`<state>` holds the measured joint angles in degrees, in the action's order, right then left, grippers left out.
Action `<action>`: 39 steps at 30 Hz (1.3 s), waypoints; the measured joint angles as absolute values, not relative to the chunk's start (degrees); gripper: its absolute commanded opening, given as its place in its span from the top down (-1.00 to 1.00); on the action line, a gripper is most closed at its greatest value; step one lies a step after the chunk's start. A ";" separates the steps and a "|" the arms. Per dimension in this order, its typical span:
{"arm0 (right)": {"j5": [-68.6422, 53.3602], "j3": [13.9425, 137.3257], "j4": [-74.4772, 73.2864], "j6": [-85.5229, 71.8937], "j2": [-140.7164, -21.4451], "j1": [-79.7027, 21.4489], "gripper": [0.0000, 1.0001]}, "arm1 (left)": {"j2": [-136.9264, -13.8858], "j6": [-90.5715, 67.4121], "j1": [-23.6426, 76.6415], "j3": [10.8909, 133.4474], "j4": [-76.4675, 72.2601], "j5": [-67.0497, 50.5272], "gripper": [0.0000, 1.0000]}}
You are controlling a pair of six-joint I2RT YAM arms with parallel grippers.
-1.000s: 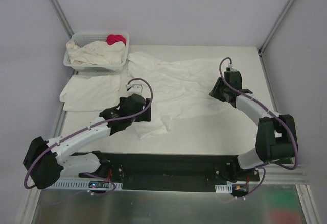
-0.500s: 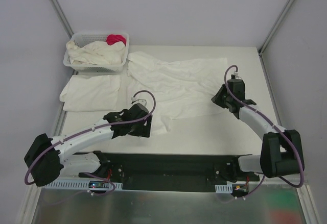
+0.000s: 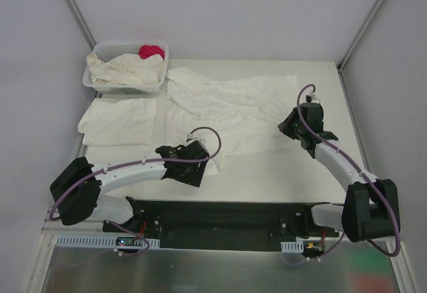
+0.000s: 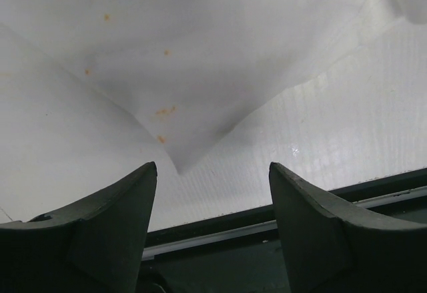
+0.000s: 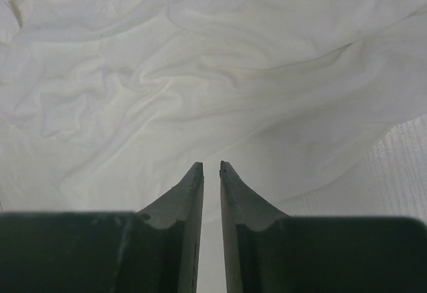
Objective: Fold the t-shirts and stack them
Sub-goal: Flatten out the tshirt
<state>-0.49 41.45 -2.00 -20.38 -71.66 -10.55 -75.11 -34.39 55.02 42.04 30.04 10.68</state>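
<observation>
At the desk's (image 3: pixel 287 167) far left corner a basket (image 3: pixel 89 79) holds crumpled t-shirts (image 3: pixel 127 70); a folded t-shirt (image 3: pixel 120 121) lies just in front. The left gripper (image 4: pixel 212 167) gapes, empty, over the near corner of the spread t-shirt (image 3: pixel 233 109) (mid-desk). At its right edge the right gripper (image 5: pixel 211 166) has its fingers nearly together; they pinch no cloth

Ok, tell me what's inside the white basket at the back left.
The basket holds crumpled white t-shirts, with a small pink-red cloth at its far right corner. How many shirts there are, and whatever lies beneath them, is covered.
</observation>
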 measured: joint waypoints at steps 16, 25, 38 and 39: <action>0.84 41.43 -2.00 -20.34 -70.91 -10.55 0.88 | -81.01 -33.45 57.82 46.59 30.09 12.34 0.08; 0.97 41.41 -1.96 -20.38 -70.94 -10.55 0.91 | -84.07 -33.45 57.95 48.84 30.72 13.80 0.30; 1.26 43.88 -1.04 -21.04 -74.35 -10.52 0.91 | -85.30 -33.47 58.59 50.87 30.72 14.20 1.00; 1.23 43.92 -0.97 -21.06 -74.41 -10.52 0.90 | -85.30 -33.47 58.59 50.87 30.74 14.22 1.00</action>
